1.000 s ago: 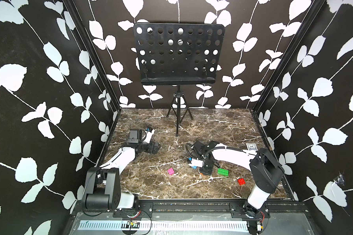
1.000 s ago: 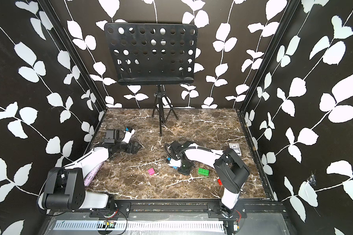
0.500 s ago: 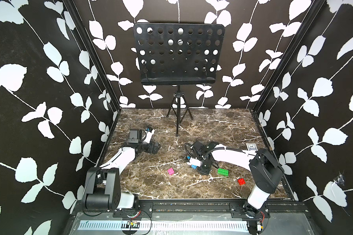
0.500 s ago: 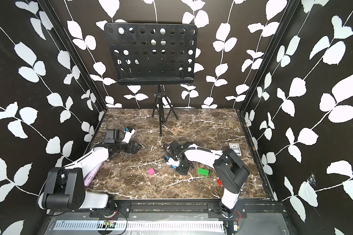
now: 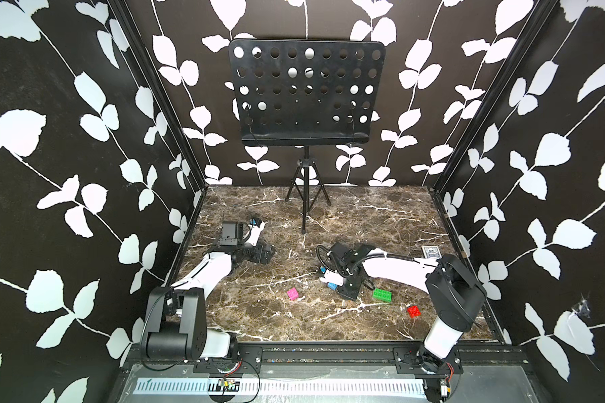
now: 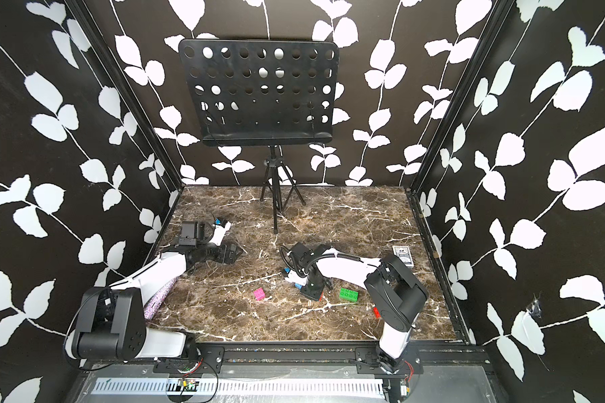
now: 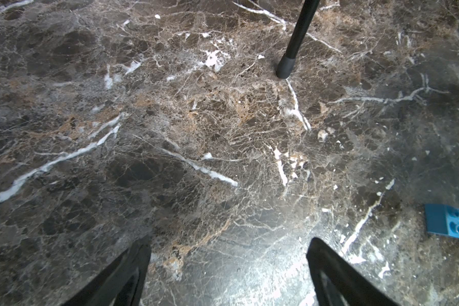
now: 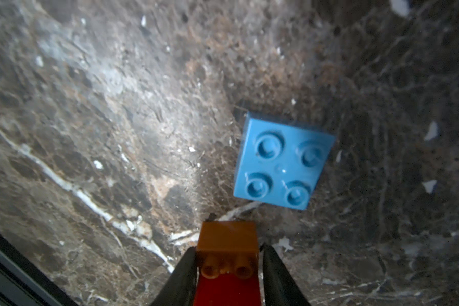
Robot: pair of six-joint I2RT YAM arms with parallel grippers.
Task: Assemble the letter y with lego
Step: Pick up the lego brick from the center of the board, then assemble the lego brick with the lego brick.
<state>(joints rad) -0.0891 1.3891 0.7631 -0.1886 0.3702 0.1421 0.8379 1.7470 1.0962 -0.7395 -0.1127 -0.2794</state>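
Note:
My right gripper is shut on an orange lego brick whose studs face the camera, with a darker red-orange brick right behind it between the fingers. A blue brick lies studs up on the marble just ahead of it. In both top views the right gripper is low over the table beside the blue brick, with a pink brick to its left, a green brick to its right and a red brick nearer the front. My left gripper stands open and empty at the far left.
A black music stand stands at the back centre; one foot shows in the left wrist view. A card pack lies by the right wall. Patterned walls close in the marble table on three sides.
The right gripper has stayed low beside the blue brick with hardly any shift. The left arm has not moved.

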